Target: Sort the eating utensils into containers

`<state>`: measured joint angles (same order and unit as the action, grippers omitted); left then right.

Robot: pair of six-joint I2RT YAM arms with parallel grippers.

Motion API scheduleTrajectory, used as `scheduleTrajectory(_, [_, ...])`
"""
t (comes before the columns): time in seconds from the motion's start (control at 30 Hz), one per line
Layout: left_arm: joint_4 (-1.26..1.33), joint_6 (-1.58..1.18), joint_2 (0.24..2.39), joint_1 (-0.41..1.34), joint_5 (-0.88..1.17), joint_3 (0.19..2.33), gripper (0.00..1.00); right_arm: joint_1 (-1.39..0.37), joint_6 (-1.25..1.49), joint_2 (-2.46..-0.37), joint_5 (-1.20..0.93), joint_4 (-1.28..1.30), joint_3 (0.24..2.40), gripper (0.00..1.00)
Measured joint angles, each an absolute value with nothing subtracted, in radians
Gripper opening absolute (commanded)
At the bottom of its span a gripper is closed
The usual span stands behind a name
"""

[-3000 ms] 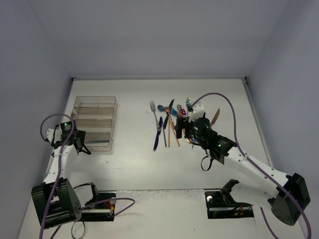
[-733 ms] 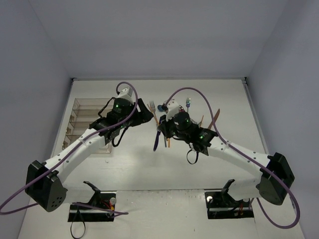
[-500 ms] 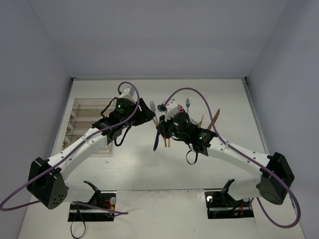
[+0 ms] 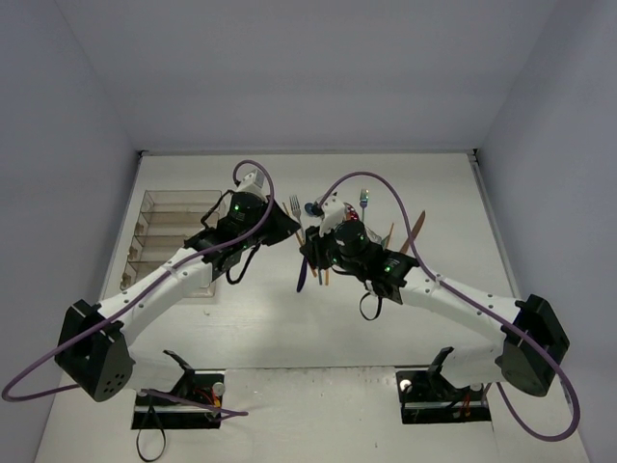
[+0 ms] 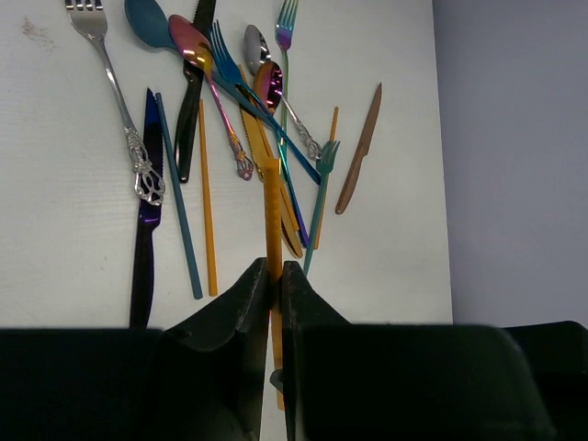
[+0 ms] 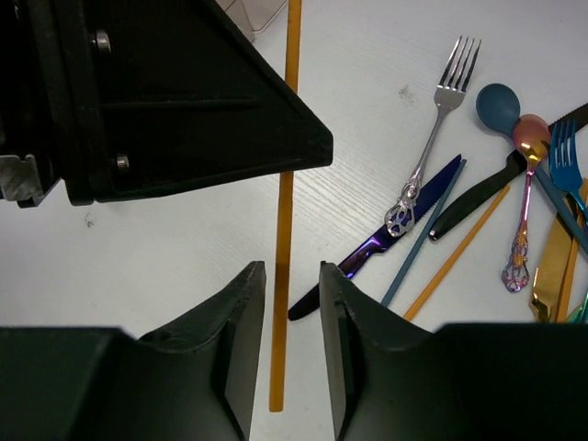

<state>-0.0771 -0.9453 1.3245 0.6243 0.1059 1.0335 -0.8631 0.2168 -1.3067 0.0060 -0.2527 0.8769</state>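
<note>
Left fingers [image 5: 241, 317] clamped on gold chopstick [image 5: 273, 220], right fingers [image 6: 237, 322] apart astride it

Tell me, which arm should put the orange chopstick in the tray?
Left. The left jaws are shut on the orange chopstick, and the tray sits on that side. The right jaws stand open.

Light even, diffuse, from above; white table [image 4: 289, 328] bright, shadows under arms [image 4: 164, 285] faint, soft. Wrist views sharp on table; left hand [image 5: 273, 276], right hand [image 6: 292, 276] near-black, underexposed, detail lost. Small coloured glints on utensils [image 5: 220, 110]. Overhead view slightly soft.
</note>
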Motion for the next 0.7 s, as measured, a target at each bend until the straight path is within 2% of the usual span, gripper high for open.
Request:
scheduleTrajectory(0.13, [-0.088,-0.953,1.308,0.624,0.081,1.016,0.00,-0.863,0.227,-1.307,0.026,-0.258,0.874,0.63])
scheduleTrajectory(0.23, [-0.129,-0.955,1.278,0.620,0.040,1.005,0.00,-0.863,0.233,-1.301,0.045,-0.266,0.859,0.69])
scheduleTrajectory(0.4, [-0.232,-0.970,1.188,0.556,-0.042,0.995,0.00,-0.863,0.239,-1.259,0.103,-0.268,0.802,0.71])
scheduleTrajectory(0.7, [-0.389,-1.040,0.991,0.313,-0.172,0.890,0.00,-0.812,0.275,-1.233,0.178,-0.239,0.756,0.72])
